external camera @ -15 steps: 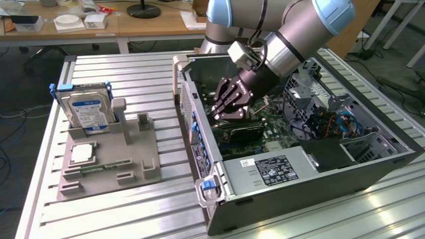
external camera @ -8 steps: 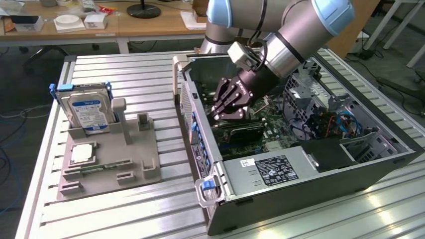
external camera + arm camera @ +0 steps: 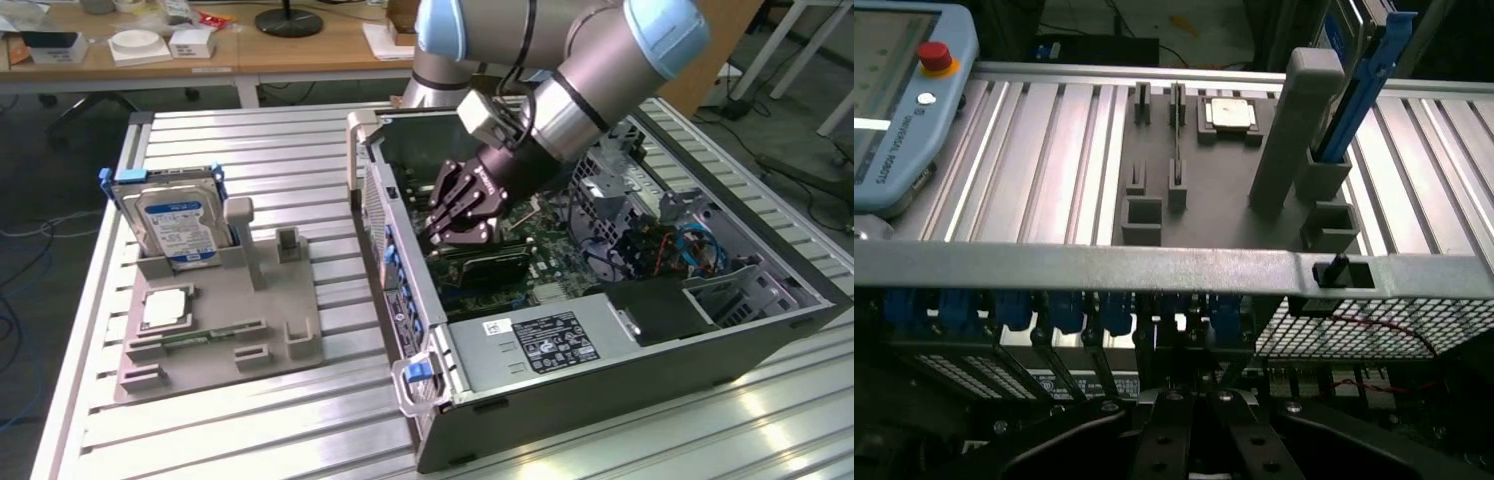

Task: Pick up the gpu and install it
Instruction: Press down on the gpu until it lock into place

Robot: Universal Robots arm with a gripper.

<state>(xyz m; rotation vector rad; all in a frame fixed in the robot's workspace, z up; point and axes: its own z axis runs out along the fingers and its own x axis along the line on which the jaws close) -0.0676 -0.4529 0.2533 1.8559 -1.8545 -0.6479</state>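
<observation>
Gripper [image 3: 467, 238] is down inside the open computer case [image 3: 747, 325], low over the motherboard [image 3: 554, 255]. Its dark fingers [image 3: 454, 205] are drawn together, closed. Directly beneath the fingertips a dark, flat card lies along the board; this looks like the gpu [image 3: 487, 262], seated in the case just below the gripper. The fingers are not clamped on the card; whether they are pressing against its top edge cannot be told.

In the wrist view the gripper [image 3: 1194, 470] linkages sit close together at the lower edge, looking out over the case's side rail [image 3: 1104, 268].

Case: lying on its side with the side panel off, on the exterior view's right part of the slatted aluminium table [image 3: 240, 150]. Silver-grey power supply with a black label [image 3: 561, 340] sits at the near end; coloured cables [image 3: 687, 250] run along the far-right interior.

Grey fixture tray [image 3: 220, 310] sits on the table on the exterior view's left, well apart from the gripper. A silver hard drive with a blue label [image 3: 174, 225] stands upright in a slot at its far end, held by a blue bracket [image 3: 127, 178]. A square processor chip [image 3: 164, 310] lies flat in a recess nearer the camera, and a narrow green memory stick [image 3: 214, 332] lies just beside it.

A teach pendant with a red stop button [image 3: 904, 100] rests on the table, seen in the wrist view.
</observation>
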